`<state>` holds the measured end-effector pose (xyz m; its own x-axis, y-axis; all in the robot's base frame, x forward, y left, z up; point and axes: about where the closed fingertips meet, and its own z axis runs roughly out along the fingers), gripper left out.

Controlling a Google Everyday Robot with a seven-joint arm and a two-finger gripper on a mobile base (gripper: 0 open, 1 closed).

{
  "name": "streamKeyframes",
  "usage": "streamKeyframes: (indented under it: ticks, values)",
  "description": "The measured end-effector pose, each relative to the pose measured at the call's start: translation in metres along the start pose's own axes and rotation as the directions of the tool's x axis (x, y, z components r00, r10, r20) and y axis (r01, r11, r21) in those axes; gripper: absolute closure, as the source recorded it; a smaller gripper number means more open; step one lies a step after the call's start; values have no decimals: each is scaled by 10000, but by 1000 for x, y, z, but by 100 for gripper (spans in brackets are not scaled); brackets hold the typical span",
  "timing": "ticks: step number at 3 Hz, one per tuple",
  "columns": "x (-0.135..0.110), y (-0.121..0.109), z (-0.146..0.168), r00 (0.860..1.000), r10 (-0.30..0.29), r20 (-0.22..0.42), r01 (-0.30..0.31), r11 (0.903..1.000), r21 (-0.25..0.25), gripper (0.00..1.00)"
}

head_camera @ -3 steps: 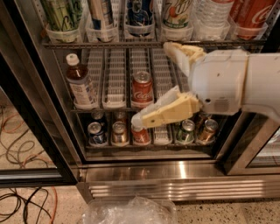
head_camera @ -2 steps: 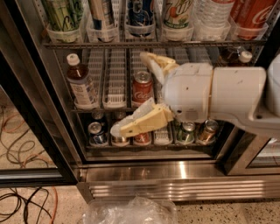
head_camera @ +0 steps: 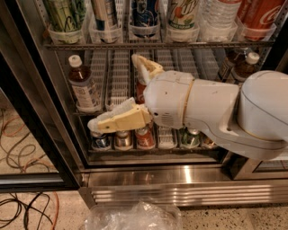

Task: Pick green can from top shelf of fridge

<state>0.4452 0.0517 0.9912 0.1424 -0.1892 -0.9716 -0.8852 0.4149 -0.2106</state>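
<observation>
My gripper (head_camera: 114, 92) hangs before the middle shelf (head_camera: 118, 81), jaws spread and empty, the brown bottle (head_camera: 84, 87) close beside. The green can (head_camera: 67, 15) stands above, at the left end of the top shelf (head_camera: 157, 45). Rising carelessly, I could clip that rack or topple the bottle.

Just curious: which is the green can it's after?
In the fridge, look at the top shelf, leftmost visible lane. The green can is olive with dark scribbles, unlike the pale can beside it; the open gripper is one shelf lower.
</observation>
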Motion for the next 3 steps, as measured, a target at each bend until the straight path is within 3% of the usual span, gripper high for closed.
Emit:
streamKeyframes:
  ticks: [1,2,3]
  values:
    - [0,-1,-1,10000,-4,-19,4,10000,25,0]
    - [-2,6,7,9987,238,450,-241,9997,54,0]
    - [42,0,3,9839,1433,1069,-1533,9839,921,0]
